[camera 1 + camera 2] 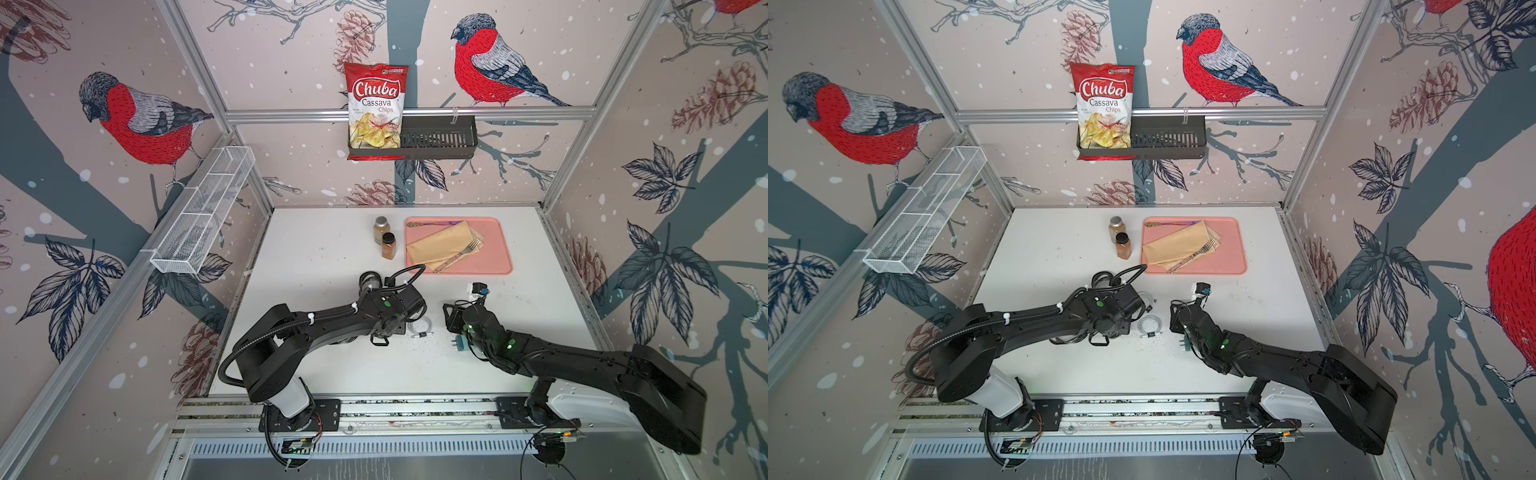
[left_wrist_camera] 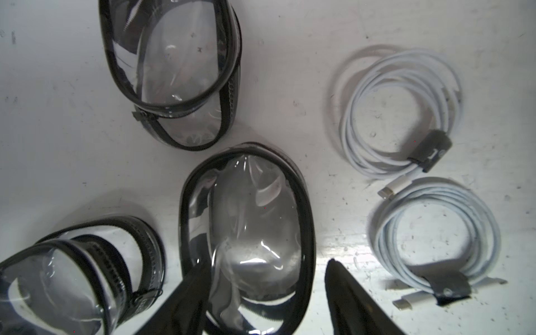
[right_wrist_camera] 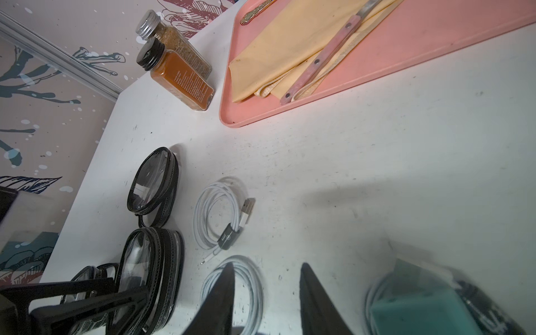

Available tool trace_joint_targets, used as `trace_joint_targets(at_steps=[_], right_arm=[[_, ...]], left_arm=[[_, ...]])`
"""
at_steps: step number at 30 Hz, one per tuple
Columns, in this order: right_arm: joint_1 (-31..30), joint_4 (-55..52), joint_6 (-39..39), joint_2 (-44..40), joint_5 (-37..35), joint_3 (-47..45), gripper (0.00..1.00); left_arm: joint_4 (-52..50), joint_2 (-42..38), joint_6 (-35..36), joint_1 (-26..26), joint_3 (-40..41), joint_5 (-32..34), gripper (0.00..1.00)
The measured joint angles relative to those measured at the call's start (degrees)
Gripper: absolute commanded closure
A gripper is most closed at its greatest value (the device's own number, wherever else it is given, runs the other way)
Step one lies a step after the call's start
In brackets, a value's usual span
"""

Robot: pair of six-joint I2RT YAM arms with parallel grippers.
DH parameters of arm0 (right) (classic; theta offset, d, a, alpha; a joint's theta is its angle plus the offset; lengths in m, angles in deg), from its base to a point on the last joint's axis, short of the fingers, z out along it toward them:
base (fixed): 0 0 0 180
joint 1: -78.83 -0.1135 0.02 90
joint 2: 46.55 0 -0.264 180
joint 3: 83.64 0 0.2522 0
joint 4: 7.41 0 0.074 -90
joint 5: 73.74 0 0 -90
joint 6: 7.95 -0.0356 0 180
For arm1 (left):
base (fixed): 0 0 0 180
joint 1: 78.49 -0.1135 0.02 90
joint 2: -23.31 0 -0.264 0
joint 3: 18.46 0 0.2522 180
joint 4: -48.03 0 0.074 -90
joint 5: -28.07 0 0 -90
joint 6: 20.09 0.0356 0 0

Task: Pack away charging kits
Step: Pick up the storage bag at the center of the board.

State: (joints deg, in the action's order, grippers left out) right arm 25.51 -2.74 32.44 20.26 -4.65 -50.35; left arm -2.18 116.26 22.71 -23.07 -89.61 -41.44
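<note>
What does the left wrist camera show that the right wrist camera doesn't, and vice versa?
Only left wrist: one plug of the nearer cable. Only right wrist: two spice jars, the pink tray, a blurred teal charger, and the right gripper, open and empty. Both: the left gripper, open, poised over one clear case; two coiled white cables and clear cases on the white table.

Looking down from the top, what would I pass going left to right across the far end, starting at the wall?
white basket → jars → pink tray
</note>
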Motion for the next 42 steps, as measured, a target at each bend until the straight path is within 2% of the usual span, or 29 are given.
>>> trace_joint_targets(at_steps=[4,11,14,16,21,24,34,42], right_arm=[[0.0,0.0,0.0,0.0,0.02,-0.04,0.62],[-0.04,-0.02,0.0,-0.02,0.02,-0.26,0.62],[-0.04,-0.04,0.0,-0.02,0.02,-0.42,0.62],[-0.07,-0.04,0.0,-0.04,0.04,-0.42,0.62],[-0.04,0.0,0.02,0.48,0.2,-0.2,0.62],[-0.07,0.0,0.02,1.79,0.28,0.31,0.62],[-0.07,1.2,0.31,8.04,1.79,3.15,0.63],[0.15,2.1,2.19,20.81,3.8,11.69,0.66]], left_arm=[[-1.14,3.15,-0.74,1.2,-2.84,1.64,0.36],[-4.17,7.17,-2.16,1.36,-5.18,4.22,0.48],[-5.14,8.13,-2.95,1.4,-5.64,5.22,0.58],[-5.29,8.33,-3.37,1.4,-5.66,5.6,0.7],[-6.03,8.41,-3.52,1.4,-6.05,6.58,0.92],[-6.27,8.41,-3.54,1.42,-6.58,6.75,0.99],[-8.09,7.89,-3.98,1.42,-8.17,7.39,1.0],[-7.21,1.31,-2.36,1.42,-5.38,5.57,1.0]])
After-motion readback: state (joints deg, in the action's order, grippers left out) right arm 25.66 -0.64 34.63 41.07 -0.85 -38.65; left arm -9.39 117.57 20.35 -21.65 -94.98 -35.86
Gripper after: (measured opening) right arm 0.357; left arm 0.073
